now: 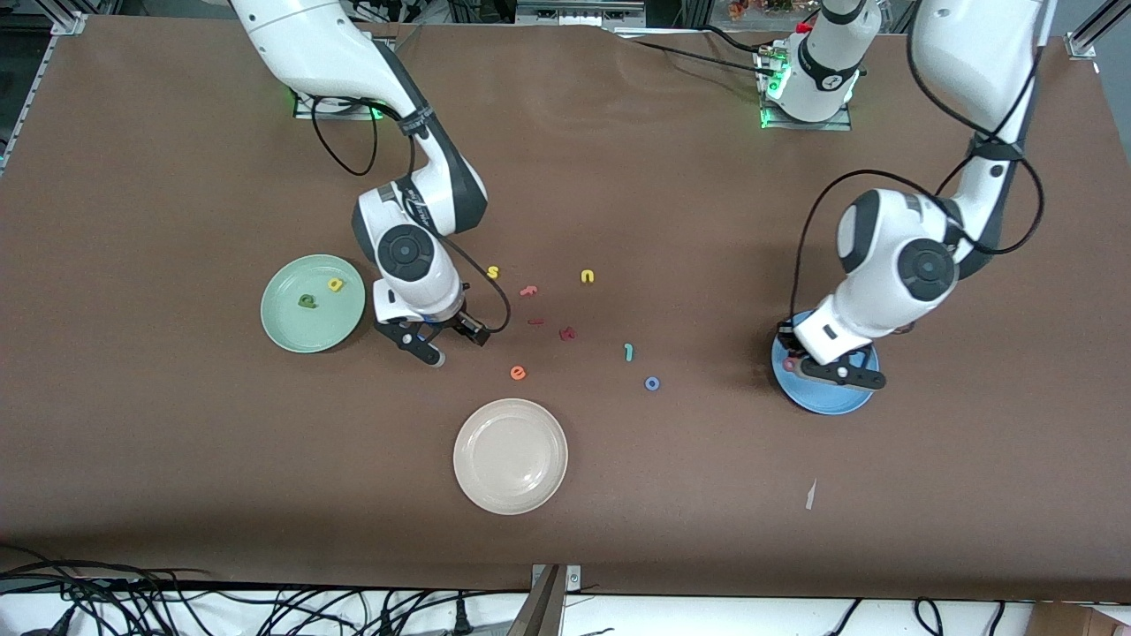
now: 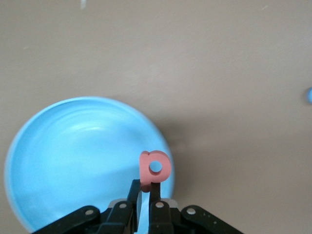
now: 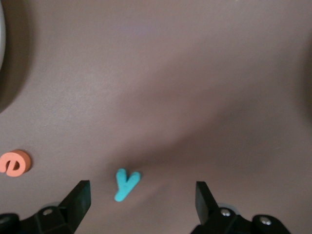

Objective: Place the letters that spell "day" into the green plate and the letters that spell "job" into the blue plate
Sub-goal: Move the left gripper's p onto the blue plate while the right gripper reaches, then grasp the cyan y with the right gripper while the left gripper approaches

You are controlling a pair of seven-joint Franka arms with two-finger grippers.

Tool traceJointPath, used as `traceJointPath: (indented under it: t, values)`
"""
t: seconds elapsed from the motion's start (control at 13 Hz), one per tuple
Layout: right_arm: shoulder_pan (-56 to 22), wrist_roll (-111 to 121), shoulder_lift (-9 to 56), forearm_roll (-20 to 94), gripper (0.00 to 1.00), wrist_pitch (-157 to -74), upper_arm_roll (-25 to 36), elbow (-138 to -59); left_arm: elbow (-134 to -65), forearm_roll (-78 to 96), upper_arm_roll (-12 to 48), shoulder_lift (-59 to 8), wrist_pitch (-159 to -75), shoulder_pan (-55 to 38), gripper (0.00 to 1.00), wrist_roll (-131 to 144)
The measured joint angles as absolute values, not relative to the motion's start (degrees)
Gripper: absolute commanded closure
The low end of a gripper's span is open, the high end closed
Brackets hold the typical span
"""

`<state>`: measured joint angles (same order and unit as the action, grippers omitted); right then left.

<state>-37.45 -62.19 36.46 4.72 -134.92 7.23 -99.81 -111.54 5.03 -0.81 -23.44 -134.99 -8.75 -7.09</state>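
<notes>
At the blue plate, toward the left arm's end of the desk: left claw hangs over the plate, closed on the salmon "b". Letter is pinched by its stem and stands upright over the plate's rim zone, not its centre. Judged: positioned for the drop. Plate looks bare otherwise.

Mid-frame, beside the green plate: right claw is low over the desk, jaws wide, nothing held. The teal "y" lies flat between the jaws, nearer one finger. Judged: jaws are spread to straddle it for a pinch.

Green plate holds the dark green "d" and yellow "a", apart from each other. So "y" is the last of "day".

Teal "j" and blue "o" lie on the desk, mid-frame, near each other.

Distractors: orange "e", yellow "s", yellow "u", cream plate.

Writing: none legible apart from the foam letters. No brand readable.
</notes>
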Motion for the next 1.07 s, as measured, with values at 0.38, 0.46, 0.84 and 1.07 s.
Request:
traceJointPath:
  t: [0.38, 0.46, 0.84, 1.07]
  values:
    - [-38.49, -63.79, 39.22, 4.73, 0.32, -136.92, 7.23, -99.76, -112.86, 5.03, -0.47, -23.42, -135.13, -6.54, 0.3, -11.26]
    - [-39.06, -63.87, 39.81, 4.72, 0.44, -137.32, 7.23, -99.76, -112.86, 5.03, -0.36, -23.42, -135.19, -6.64, 0.32, -11.26]
    - [-39.62, -64.18, 40.1, 4.71, 1.0, -138.16, 7.33, -99.17, -112.24, 8.85, 0.39, -23.47, -135.82, -9.55, 0.33, -10.52]
    - [-39.62, -64.02, 40.03, 4.65, 1.0, -138.14, 8.0, -99.04, -110.26, 13.83, 0.58, -25.54, -137.65, -16.87, 0.33, -6.74]
